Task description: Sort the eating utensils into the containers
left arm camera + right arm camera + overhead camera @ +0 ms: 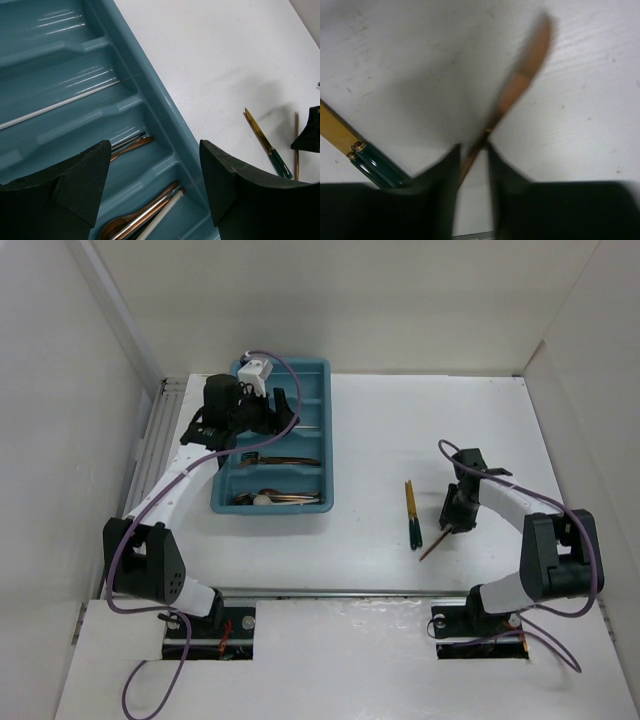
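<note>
Copper utensil point(525, 75) within right end effector point(473, 150)

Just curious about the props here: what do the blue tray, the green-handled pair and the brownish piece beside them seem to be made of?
The tray: probably moulded plastic, glossy teal; soft streaky highlights, rounded ridges. The pair: likely gold-toned metal with dark green handles, perhaps enamel or resin; small gold collars at the join. The brownish piece: copper-coloured, probably plated metal, though blur leaves it open.

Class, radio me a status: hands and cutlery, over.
Left hand open above teal tray. Right hand straddles copper utensil on table, grip unclear. Green-handled pair alongside.
</note>
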Controlling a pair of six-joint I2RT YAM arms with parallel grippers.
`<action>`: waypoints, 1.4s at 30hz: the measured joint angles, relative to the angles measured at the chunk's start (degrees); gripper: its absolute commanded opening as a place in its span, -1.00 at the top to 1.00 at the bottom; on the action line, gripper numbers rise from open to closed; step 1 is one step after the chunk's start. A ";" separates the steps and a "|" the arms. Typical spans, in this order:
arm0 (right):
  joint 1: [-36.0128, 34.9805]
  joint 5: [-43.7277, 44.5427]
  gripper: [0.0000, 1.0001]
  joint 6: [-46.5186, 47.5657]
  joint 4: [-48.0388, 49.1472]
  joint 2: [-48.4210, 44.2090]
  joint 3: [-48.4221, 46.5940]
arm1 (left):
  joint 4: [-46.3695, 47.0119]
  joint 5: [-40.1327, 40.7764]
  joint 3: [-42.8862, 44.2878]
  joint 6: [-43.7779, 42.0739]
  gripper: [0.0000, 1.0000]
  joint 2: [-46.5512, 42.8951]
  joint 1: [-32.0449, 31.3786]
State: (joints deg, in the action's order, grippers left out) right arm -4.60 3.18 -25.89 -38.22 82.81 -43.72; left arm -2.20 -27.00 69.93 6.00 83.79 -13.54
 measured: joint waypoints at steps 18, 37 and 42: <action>-5.09 7.78 1.00 3.65 -0.20 -2.73 -5.31 | 0.24 2.19 -0.07 -1.92 -0.39 -0.42 0.00; -31.32 9.70 1.00 14.62 19.06 -8.00 -30.97 | -5.35 -20.15 0.13 -19.15 -0.64 -0.24 -10.14; -33.57 6.80 1.00 14.67 23.78 -3.63 -33.83 | -4.90 -22.67 1.18 -19.21 -0.64 0.07 -9.99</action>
State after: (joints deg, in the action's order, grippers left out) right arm -38.17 9.98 -11.22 -14.44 79.18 -77.56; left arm -7.09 -49.67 71.11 -13.21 83.85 -23.53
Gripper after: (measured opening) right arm 0.009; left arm 0.818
